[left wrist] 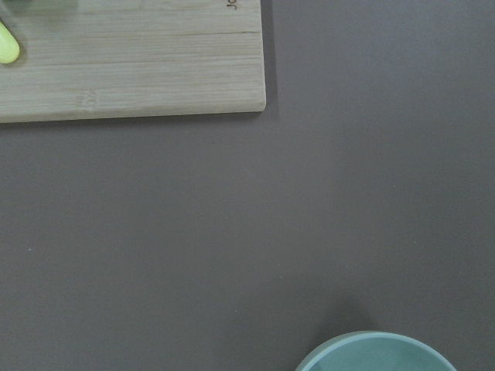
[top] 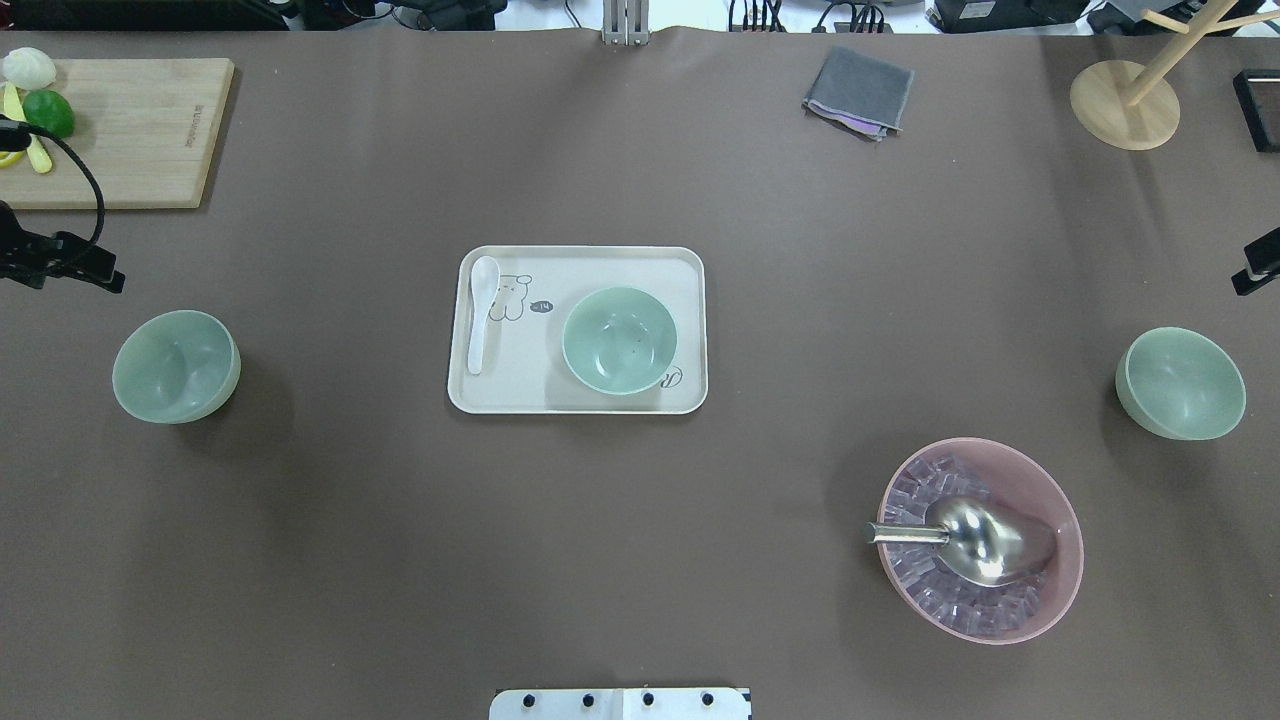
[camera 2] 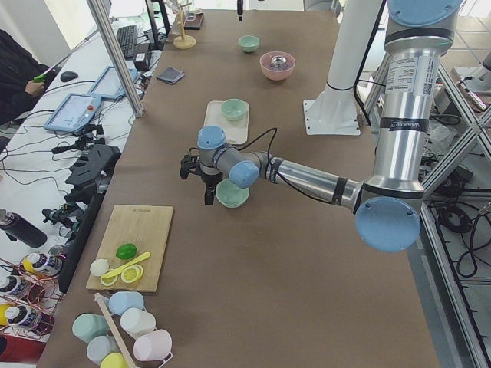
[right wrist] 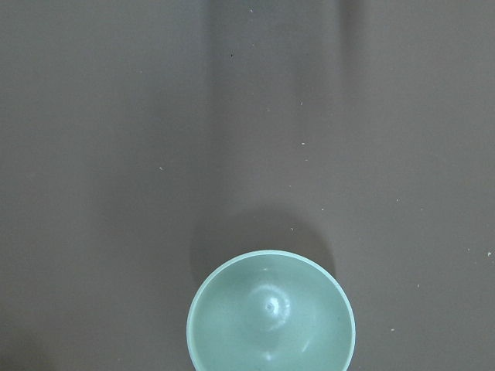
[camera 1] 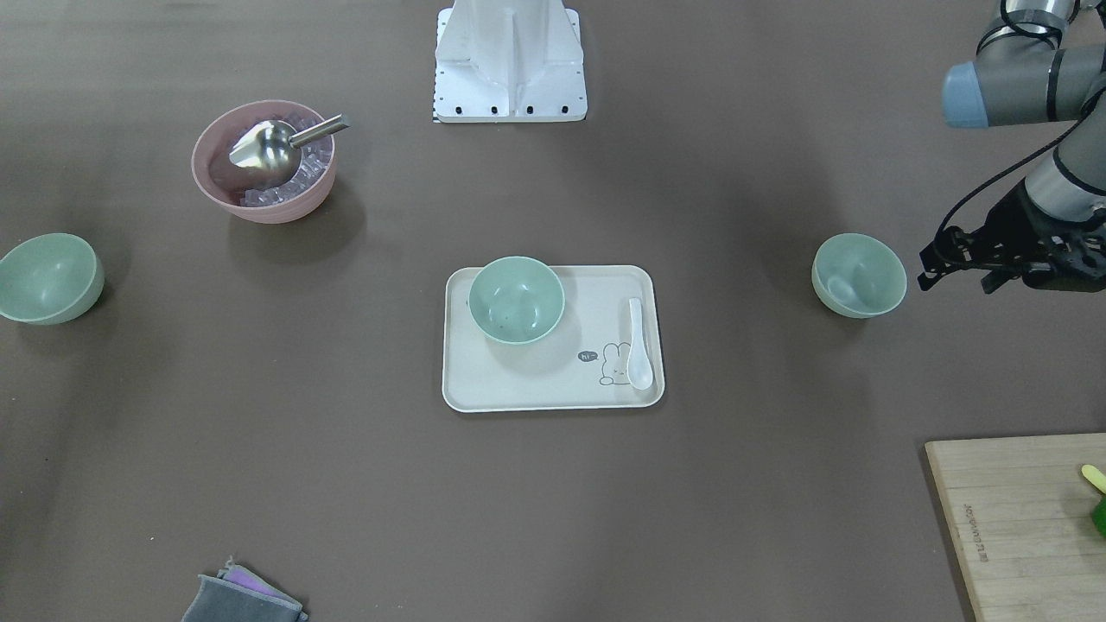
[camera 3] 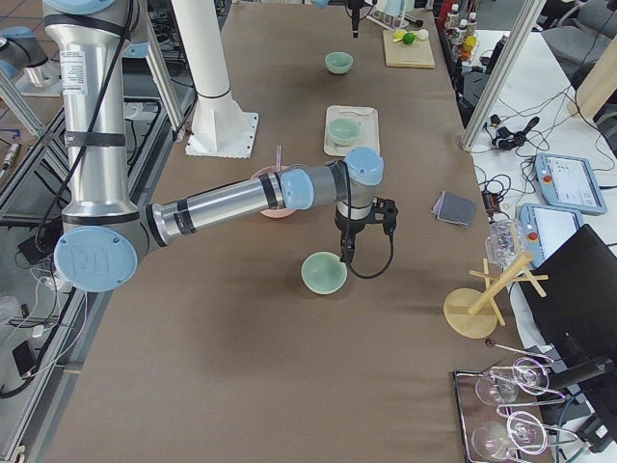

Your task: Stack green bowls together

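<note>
tray point(top: 580, 262) holds one green bowl point(top: 619, 340) beside spoon point(top: 481, 310).

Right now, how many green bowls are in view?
3. The centre bowl sits on the tray. The left bowl and the right bowl stand on the bare table at the robot's left and right sides. None are stacked, and none looks hidden.

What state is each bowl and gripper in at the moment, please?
Left green bowl: upright, unstacked, on table.
Centre green bowl: upright, on tray.
Right green bowl: upright, unstacked, on table.
Pink bowl: holds ice, scoop.
Left gripper: open.
Right gripper: open.
</note>
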Tool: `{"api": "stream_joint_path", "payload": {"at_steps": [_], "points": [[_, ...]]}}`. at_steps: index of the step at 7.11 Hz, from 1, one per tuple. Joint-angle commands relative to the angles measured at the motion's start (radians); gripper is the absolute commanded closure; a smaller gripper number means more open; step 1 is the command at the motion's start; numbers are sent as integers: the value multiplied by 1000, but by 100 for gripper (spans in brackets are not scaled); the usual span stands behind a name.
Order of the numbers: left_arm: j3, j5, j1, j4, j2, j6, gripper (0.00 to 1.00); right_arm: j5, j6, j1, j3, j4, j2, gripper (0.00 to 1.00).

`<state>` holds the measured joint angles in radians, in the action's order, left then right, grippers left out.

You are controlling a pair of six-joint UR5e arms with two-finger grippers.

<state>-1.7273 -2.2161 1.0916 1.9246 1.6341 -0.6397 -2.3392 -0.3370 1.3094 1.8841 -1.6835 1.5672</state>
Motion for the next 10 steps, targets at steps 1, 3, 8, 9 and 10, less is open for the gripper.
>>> {"api": "stream_joint_path", "payload": {"at_steps": [1, 3, 8, 9, 10], "points": [[5, 10, -74, 4, -40, 5, 8, 0, -1, -10, 0, 1, -3, 0], [12, 24, -87, 45, -69, 6, 27, 0, -2, -10, 1, 1, -6, 0], [32, 24, -110, 62, -68, 8, 50, 0, -1, -13, 0, 1, -6, 0], [35, 24, -110, 71, -66, 5, 52, 0, -2, -15, 0, 1, -6, 0], [40, 24, -111, 74, -62, 3, 52, 1, -1, -15, 0, 1, -6, 0]]}}
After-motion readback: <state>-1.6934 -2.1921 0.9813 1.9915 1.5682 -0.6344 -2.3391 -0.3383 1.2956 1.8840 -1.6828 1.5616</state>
